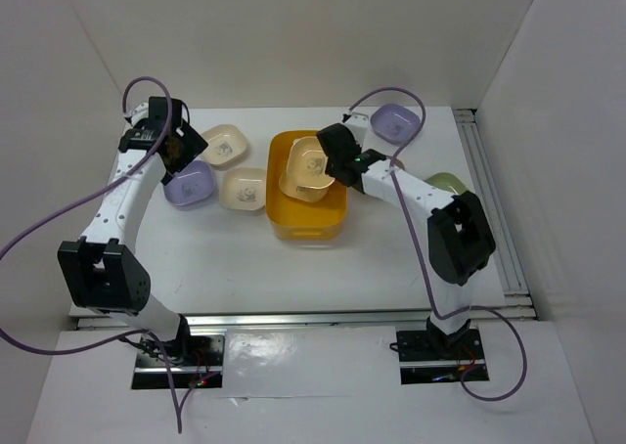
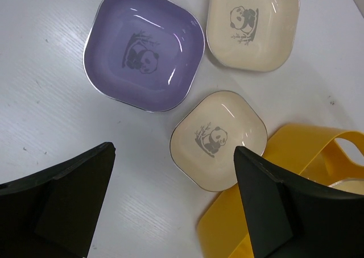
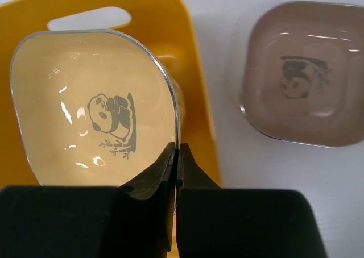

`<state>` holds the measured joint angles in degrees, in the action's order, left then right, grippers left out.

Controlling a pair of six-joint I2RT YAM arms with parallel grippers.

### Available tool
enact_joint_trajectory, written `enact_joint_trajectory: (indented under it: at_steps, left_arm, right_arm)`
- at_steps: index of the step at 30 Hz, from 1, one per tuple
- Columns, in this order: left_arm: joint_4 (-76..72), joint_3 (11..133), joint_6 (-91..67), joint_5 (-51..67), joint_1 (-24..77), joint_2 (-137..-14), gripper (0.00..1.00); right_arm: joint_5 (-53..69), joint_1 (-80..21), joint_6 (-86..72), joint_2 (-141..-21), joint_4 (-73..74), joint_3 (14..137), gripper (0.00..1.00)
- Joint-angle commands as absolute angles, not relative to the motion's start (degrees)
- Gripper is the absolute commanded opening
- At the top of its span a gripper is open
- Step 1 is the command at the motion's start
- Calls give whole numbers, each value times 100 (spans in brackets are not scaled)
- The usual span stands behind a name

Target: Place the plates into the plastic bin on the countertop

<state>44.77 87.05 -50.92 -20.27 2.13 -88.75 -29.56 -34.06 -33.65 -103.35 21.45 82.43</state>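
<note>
Plates, eight as far as I can count: two lavender, two cream, two yellow-tan, one brown-mauve and one olive-green.

Nearest the arm bases is an open stretch of white tabletop (image 1: 293,278). Beyond it on the left, a lavender plate (image 1: 193,190) and a cream plate (image 1: 245,189) lie side by side. That cream one sits just beside the plastic bin (image 1: 308,225); I cannot tell if they touch. The left tool (image 2: 173,154) hangs above these two plates with its fingers wide apart and nothing between them.

On the right, the olive-green plate (image 1: 445,181) is half hidden behind the right arm's elbow.

The bin stands mid-tabletop, long side running away from me. The right tool (image 3: 177,155) is clamped on the rim of a yellow-tan plate (image 3: 94,107), holding it over the bin's far half. The second yellow-tan plate (image 1: 291,187) seems to lie below it inside the bin.

Just right of the bin sits the brown-mauve plate (image 3: 296,76), largely covered by the right arm from above.

Further back, the second cream plate (image 1: 224,146) lies left of the bin and the second lavender plate (image 1: 395,121) is near the far right corner. White walls (image 1: 313,33) close in at the back and both sides, and a metal rail (image 1: 494,209) runs along the right edge
</note>
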Motion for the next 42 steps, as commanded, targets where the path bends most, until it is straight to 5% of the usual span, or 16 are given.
enact_joint_trajectory:
  at_steps: [1,18,20,21,22,33,42]
  left_arm:
    - [4403,8956,-4817,-1836,211,-8921,99]
    - [4465,8895,-4702,-1837,0,-9079,99]
    - [4465,8842,-4702,-1837,0,-9141,99]
    - [4465,8842,-4702,-1837,0,-9141,99]
    - [4465,8842,-4702,-1924,0,-9141,99]
    - [4579,8834,-4755,-2048,-817,-9307,99]
    - [4176,8710,-4685,-2241,-993,-10651,99]
  right_arm:
    - [-3207,-3630,-3734,-10598,1889,9059,0]
    - [-3744,-3823,-4043,-11101,2268,9255,7]
    - [-3683,-3771,-3982,-11101,2215,9202,15]
    - [-3630,-3771,-3981,-11101,2215,9202,51]
    - [-3630,-3771,-3981,-11101,2215,9202,67]
    - [-2979,-4429,-3183,-10179,809,8851,96]
    - [-1618,-4658,-2198,-8983,-8,7657,100]
